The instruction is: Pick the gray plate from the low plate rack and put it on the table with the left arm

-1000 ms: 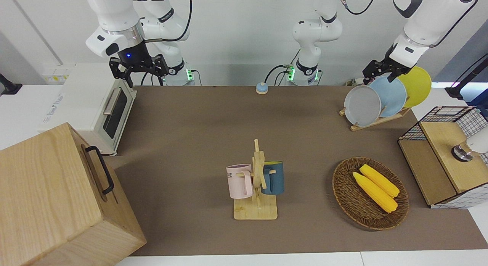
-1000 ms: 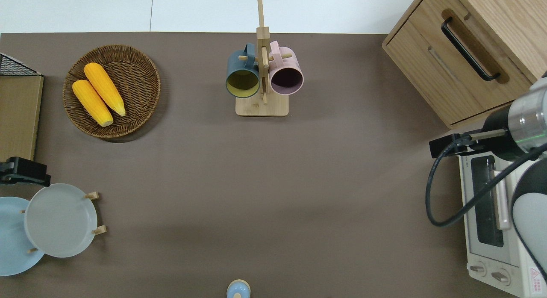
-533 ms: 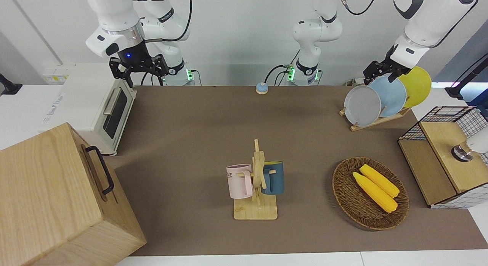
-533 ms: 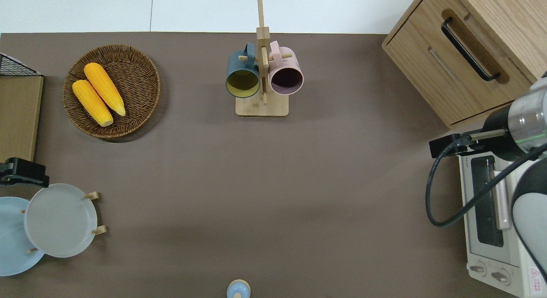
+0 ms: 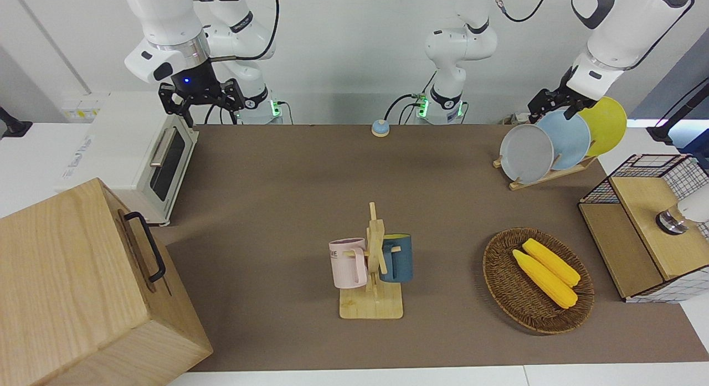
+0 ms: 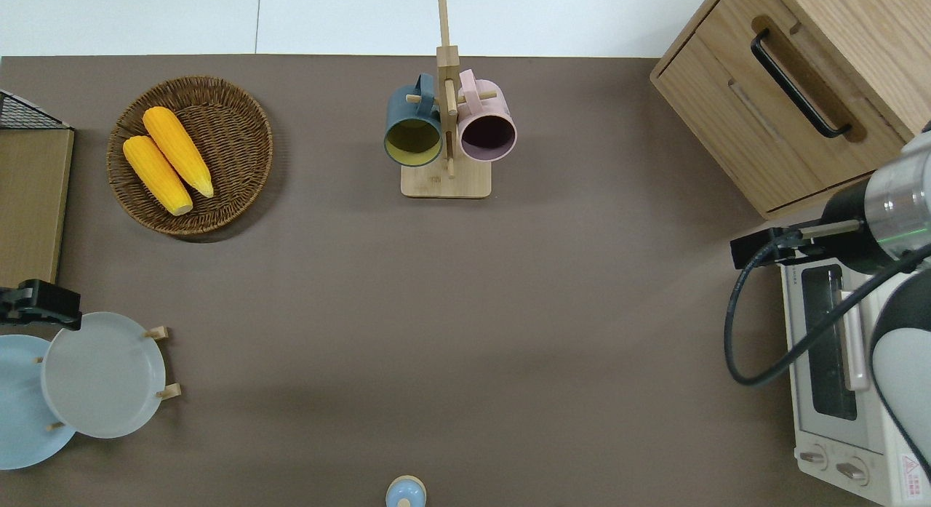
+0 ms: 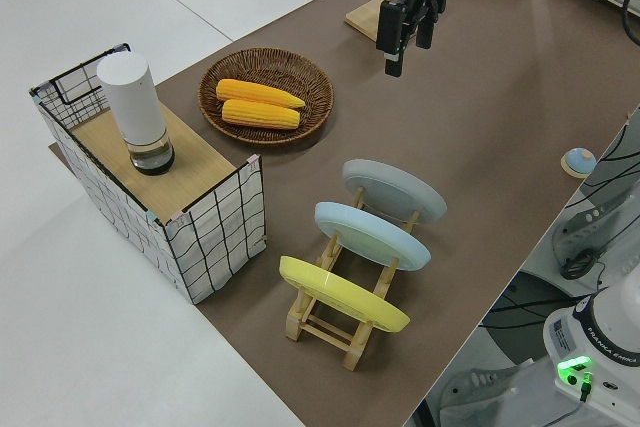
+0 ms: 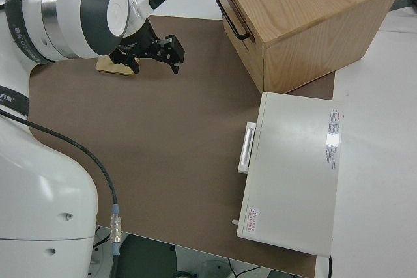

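The gray plate (image 5: 526,153) leans in the end slot of the low plate rack (image 5: 545,178) that is farthest from the robots, at the left arm's end of the table (image 5: 310,181). It also shows in the overhead view (image 6: 102,374) and the left side view (image 7: 395,190). My left gripper (image 6: 40,305) hangs in the air over the plate's rim farthest from the robots, open and empty, as the left side view (image 7: 405,32) shows. The right gripper (image 5: 202,101) is parked.
A light blue plate (image 5: 568,137) and a yellow plate (image 5: 606,123) stand in the same rack. A wicker basket (image 5: 501,275) with two corn cobs, a wire-sided box (image 5: 642,231), a mug stand (image 5: 374,264), a wooden cabinet (image 5: 83,286) and a toaster oven (image 5: 160,164) stand around.
My left gripper has moved a little toward the gray plate's rim in the overhead view. Nothing else has moved.
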You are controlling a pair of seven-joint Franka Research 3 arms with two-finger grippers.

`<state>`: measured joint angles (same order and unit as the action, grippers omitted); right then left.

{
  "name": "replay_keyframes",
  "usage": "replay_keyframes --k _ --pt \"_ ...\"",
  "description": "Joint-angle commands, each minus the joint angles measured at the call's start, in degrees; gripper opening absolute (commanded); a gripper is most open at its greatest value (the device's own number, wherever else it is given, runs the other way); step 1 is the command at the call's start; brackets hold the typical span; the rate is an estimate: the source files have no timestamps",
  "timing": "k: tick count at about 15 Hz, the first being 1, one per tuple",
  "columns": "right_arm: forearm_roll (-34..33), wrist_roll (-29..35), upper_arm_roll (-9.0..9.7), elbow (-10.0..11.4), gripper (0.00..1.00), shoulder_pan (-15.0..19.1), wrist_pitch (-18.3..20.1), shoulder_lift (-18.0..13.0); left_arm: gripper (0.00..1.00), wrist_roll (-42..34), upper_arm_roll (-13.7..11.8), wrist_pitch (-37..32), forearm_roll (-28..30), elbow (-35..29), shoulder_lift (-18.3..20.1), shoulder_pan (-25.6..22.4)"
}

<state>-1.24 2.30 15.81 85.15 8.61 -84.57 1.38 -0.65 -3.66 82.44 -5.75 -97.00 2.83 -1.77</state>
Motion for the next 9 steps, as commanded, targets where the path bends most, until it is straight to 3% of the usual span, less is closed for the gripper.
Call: replay_keyframes --k 1,5,9 --pt "-0.1 0.7 0.98 -0.5 0.983 1.1 0.8 -0.2 0.99 0.7 -0.2 3.9 -5.6 -7.8 3.6 0.2" --pt "-0.1 0.7 0.98 -0.5 0.983 1.1 0.8 -0.1 0.99 0.7 -0.3 9.0 -12.2 -16.2 5.3 0.2" --pt "-0.1 0.7 0.98 -0.5 0.983 1.1 0.8 -0.2 0.99 0.7 -4.2 11.9 -13.6 -21.3 5.3 0.1"
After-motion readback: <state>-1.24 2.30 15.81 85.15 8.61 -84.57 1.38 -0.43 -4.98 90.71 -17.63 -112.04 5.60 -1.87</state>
